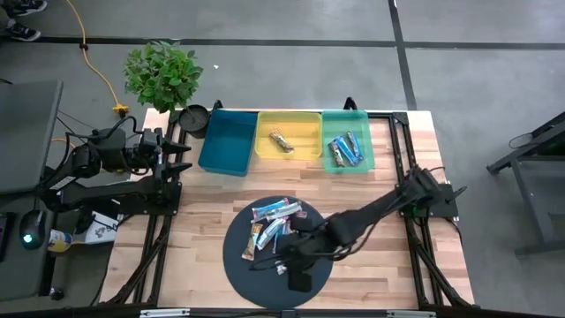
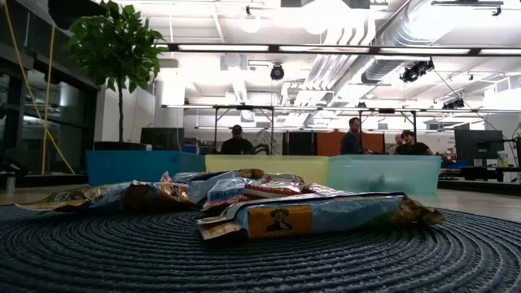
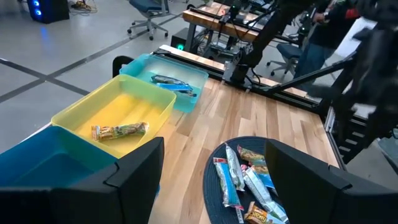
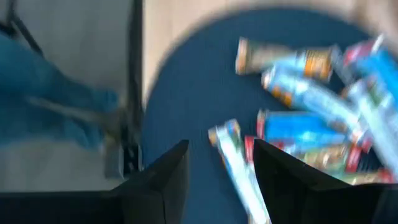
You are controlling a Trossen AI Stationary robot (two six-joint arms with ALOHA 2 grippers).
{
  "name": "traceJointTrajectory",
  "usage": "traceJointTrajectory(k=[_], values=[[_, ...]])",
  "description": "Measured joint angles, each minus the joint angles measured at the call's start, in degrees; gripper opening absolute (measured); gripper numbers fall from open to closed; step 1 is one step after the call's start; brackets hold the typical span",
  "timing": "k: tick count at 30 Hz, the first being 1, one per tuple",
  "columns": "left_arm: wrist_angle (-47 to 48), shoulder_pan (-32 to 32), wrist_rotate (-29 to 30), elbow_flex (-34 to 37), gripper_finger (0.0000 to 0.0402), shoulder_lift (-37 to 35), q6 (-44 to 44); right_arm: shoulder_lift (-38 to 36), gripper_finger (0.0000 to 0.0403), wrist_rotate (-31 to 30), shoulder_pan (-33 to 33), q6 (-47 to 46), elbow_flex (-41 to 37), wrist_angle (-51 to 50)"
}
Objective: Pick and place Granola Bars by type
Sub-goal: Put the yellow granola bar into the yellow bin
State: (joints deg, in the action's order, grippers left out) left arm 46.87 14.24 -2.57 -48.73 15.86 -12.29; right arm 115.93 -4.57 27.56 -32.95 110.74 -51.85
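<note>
While its fingers are standing apart w/ nothing between them, the right gripper [image 1: 284, 262] is hovering over the round mat [image 1: 238, 265], just beside the bars [image 1: 272, 223] piled there. More bars are lying in the yellow bin [image 1: 305, 124] & teal bin [image 1: 364, 124]; the blue bin [image 1: 228, 141] is sitting beside them. The left gripper [image 1: 181, 152] is waiting at the table's left edge, fingers spread wide, gripping nothing.

Blue/silver/red granola bars [image 1: 275, 223] on dk ribbed mat [image 1: 238, 265]; bins blue [image 1: 227, 141], yellow [image 1: 290, 124], teal [image 1: 346, 124].
</note>
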Motion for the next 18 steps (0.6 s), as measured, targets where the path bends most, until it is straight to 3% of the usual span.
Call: traceJointTrajectory(k=[18], values=[[0.0,0.0,0.0,0.0,0.0273,0.0,0.0,9.5,0.0161,11.2,-1.3,3.6,0.0,-4.9]])
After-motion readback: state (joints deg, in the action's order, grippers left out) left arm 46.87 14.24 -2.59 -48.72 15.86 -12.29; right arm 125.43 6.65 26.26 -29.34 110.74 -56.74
